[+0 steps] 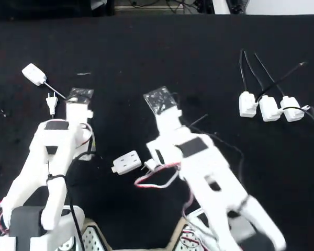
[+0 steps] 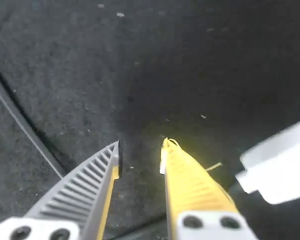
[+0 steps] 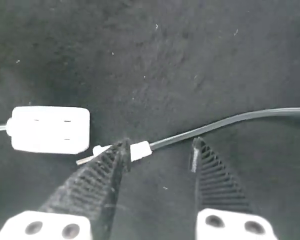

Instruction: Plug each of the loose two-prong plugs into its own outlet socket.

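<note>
A white outlet socket (image 1: pixel 126 162) lies between the two arms, and a loose two-prong plug (image 1: pixel 149 164) lies just right of it. In the right wrist view the socket (image 3: pixel 50 129) and the plug (image 3: pixel 137 150) sit a small gap apart, prongs toward the socket. My right gripper (image 3: pixel 160 145) is open over the plug's grey cord (image 3: pixel 230 120), one black finger (image 3: pixel 102 175) covering part of the plug. My left gripper (image 2: pixel 140 147) is open above bare black cloth. A second socket (image 1: pixel 34 74) and a loose plug (image 1: pixel 52 102) lie at the far left.
Three white blocks (image 1: pixel 269 108) with black cords sit in a row at the back right. A black cable (image 2: pixel 20 125) runs beside my left gripper, and a blurred white body (image 2: pixel 277 167) lies on its other side. The black table (image 1: pixel 146 47) stretches far back.
</note>
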Robot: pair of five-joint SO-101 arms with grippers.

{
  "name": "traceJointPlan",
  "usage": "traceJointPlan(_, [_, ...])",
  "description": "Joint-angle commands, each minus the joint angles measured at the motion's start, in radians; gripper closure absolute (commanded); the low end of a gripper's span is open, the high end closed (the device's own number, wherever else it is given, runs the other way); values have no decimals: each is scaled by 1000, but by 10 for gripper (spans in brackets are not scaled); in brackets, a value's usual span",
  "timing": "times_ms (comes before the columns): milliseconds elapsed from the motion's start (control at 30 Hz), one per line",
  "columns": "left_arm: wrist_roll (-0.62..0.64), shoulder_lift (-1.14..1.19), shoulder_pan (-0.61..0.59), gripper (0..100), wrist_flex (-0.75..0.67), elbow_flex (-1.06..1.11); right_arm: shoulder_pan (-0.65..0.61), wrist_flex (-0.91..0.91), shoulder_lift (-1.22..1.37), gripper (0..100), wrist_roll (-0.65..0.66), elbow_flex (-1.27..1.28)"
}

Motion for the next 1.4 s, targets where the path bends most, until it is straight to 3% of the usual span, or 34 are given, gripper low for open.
traceJointPlan(0, [-3,-35,-24,863,-117,54,-31,-80,252,805,-146,-125])
traceJointPlan(233, [163,-32,-21,863,-141,71,-29,-48,495,805,-209,-237])
traceJointPlan(400, [190,-31,-22,863,-143,76,-28,14,510,805,-201,-280])
traceJointPlan(567, [189,-31,-27,863,-143,77,-28,172,384,805,-74,-348])
traceJointPlan(667, [189,-29,-24,863,-143,77,-8,242,303,805,204,-367])
traceJointPlan(900, [186,-29,-28,863,-140,77,137,261,242,802,1402,-222])
traceJointPlan(967, [186,-29,-28,863,-138,77,149,259,237,802,1605,-170])
traceJointPlan(1367, [186,-29,-31,863,-133,79,14,78,242,804,1646,-65])
